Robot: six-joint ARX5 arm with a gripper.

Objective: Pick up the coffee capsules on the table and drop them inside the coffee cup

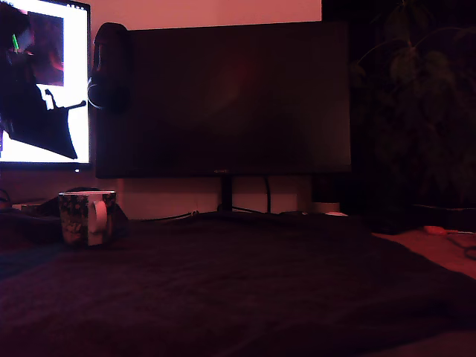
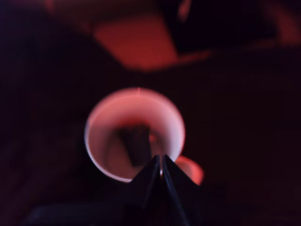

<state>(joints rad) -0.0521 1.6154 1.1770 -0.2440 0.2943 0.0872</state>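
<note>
Closest to the wrist camera, the pincer [image 2: 161, 172] is seen with its two dark tips pressed together, only a thin sliver of light between them, and nothing is pinched. Just beyond the tips, a dark blocky shape [image 2: 136, 143] is seen lying on the pale floor of the coffee cup [image 2: 101, 127]; it is judged to be the coffee capsule, though the blur forbids certainty. The pale handle [image 2: 190, 169] shows beside the tips. On the exterior view's left, the same cup [image 1: 87, 216] is seen standing upright on the dark-clothed counter [image 1: 245, 290], and no capsule can be made out on the cloth; the arm is seen above the cup. Behind the cup, a large dark monitor [image 1: 223, 97] and a lit screen [image 1: 44, 82] are visible. The drop is judged done. For a clean finish, a straight rise is advised, so the rim and handle are not clipped
</note>
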